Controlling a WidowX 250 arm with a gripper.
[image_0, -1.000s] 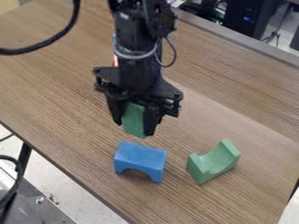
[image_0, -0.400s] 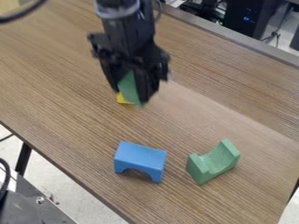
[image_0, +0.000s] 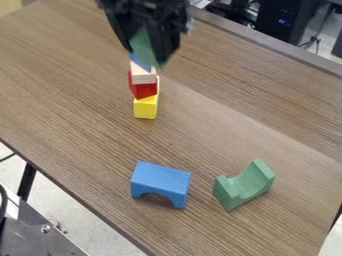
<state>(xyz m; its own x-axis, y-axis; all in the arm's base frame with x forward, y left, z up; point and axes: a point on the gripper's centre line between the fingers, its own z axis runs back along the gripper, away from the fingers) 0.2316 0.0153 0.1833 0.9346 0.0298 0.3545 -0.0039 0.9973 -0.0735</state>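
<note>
Green block (image_0: 143, 45) clamped between the gripper's (image_0: 148, 56) fingers, held at the top edge of the view, near a stack of blocks (image_0: 145, 89) (yellow lowest, then red, white, blue). Blue arch (image_0: 161, 181) and green curved block (image_0: 245, 185) seen apart, on wooden table (image_0: 224, 125).

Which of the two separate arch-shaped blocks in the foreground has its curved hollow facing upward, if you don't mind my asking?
The green arch: its hollow opens upward, while the blue arch has its hollow facing down.

Comprised a green block (image_0: 142, 42), clamped tilted in the gripper (image_0: 146, 56). Included an upright stack (image_0: 143, 90), blue and white above red and yellow.
</note>
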